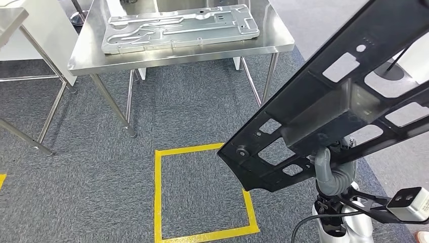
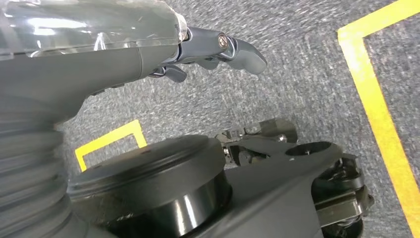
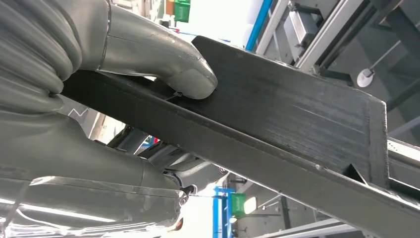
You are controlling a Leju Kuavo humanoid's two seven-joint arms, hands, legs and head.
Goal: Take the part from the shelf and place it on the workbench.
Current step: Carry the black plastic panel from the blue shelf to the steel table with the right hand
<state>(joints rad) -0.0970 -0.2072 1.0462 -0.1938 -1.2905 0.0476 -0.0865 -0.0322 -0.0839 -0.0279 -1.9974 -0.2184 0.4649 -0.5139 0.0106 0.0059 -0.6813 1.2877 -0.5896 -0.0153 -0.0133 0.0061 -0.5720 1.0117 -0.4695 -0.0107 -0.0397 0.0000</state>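
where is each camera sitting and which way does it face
Head view: high on the body, looking forward and down at carpet, the yellow tape square and steel workbench; right hand holds the black part.
Left wrist view: behind the left hand, hanging, facing floor.
Right wrist view: behind the right hand, thumb pressed on the part, facing upward.
Shared: head and right wrist views show the black part; head and left wrist views show yellow tape.
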